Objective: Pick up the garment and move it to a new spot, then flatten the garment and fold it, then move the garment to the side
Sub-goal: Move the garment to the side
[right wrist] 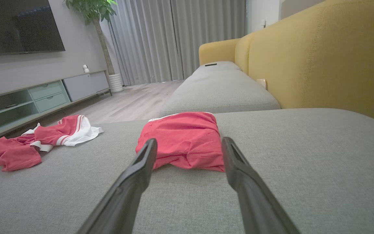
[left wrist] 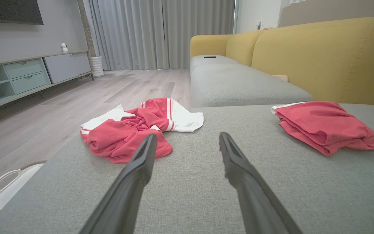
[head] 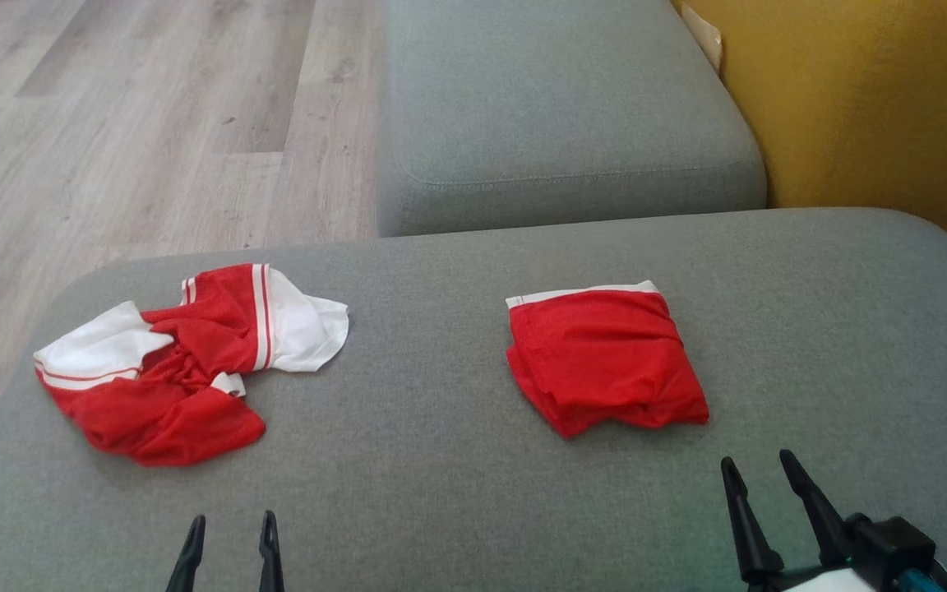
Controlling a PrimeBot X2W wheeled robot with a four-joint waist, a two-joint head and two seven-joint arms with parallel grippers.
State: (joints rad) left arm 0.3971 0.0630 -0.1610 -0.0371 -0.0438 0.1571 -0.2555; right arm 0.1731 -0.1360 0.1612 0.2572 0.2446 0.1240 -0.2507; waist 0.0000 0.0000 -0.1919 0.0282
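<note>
Head view: I noted crumpled garment (head: 186, 362) centre left and folded garment (head: 605, 362) centre right, both on grey cushion (head: 441, 477). Left gripper (head: 233, 518) and right gripper (head: 756, 458) sat at the bottom, fingers spread, empty.
Left wrist view: crumpled garment lay centre left.
Right wrist view: folded garment lay centre.

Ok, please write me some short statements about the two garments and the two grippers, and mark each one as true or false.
1. The crumpled red and white garment lies on the grey cushion. True.
2. The folded red garment touches the crumpled one. False: bare cushion lies between them.
3. The left gripper is open and empty. True.
4. The right gripper is shut on the folded red garment. False: it is open and apart from it.
</note>
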